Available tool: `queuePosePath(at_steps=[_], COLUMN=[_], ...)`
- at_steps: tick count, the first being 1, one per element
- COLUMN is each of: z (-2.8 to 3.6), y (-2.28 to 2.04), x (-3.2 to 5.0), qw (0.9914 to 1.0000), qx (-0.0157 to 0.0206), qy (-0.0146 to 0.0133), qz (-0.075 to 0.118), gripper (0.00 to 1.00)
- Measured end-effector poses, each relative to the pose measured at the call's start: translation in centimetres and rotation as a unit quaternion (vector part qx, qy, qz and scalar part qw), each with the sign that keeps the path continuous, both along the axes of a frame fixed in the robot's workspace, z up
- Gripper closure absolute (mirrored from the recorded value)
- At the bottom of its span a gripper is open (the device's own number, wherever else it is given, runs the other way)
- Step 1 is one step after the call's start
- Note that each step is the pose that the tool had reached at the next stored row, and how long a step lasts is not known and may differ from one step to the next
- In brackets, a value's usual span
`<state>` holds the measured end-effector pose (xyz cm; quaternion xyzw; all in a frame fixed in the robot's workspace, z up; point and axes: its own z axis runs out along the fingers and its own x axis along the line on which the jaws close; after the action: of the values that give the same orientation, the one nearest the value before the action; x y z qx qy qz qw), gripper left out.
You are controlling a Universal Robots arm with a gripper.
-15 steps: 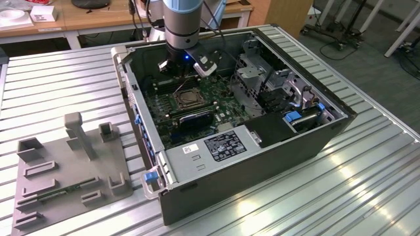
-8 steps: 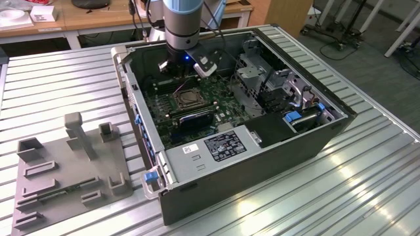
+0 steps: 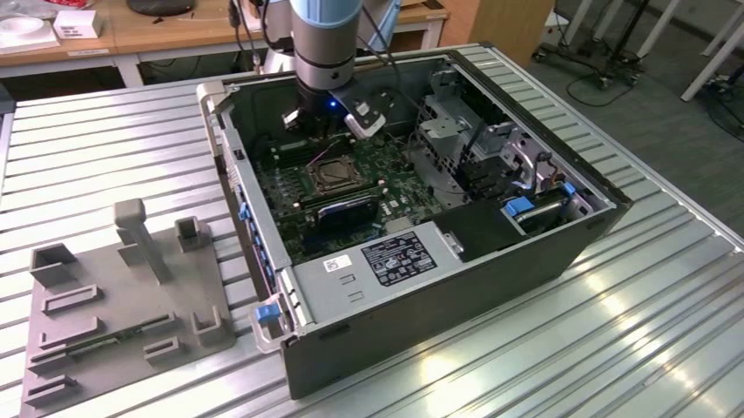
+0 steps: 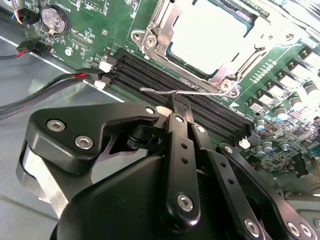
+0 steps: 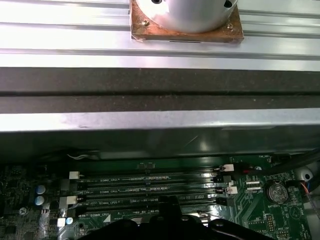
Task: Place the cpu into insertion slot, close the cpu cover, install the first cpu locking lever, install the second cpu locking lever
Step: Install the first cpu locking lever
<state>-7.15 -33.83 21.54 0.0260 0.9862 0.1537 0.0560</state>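
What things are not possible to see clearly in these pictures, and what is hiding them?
1. Second wrist view: whether the gripper pinches the locking lever or only presses it; its shut fingertips cover the contact.
2. Second wrist view: the cpu and the cpu cover are cut off by the picture edge.
3. Exterior view: the socket is too small to tell whether the locking lever is latched.

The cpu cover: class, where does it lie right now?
In the second wrist view the cpu cover lies flat over the cpu, beside the memory slots ahead of the gripper.
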Motion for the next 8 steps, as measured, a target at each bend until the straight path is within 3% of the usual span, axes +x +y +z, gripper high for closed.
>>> queuePosePath(at_steps=[8], z=[-0.57], y=[-0.01], x=[0.28], qw=[1.0], qx=[0.0], qy=[0.0], qz=[0.0], gripper=[0.89])
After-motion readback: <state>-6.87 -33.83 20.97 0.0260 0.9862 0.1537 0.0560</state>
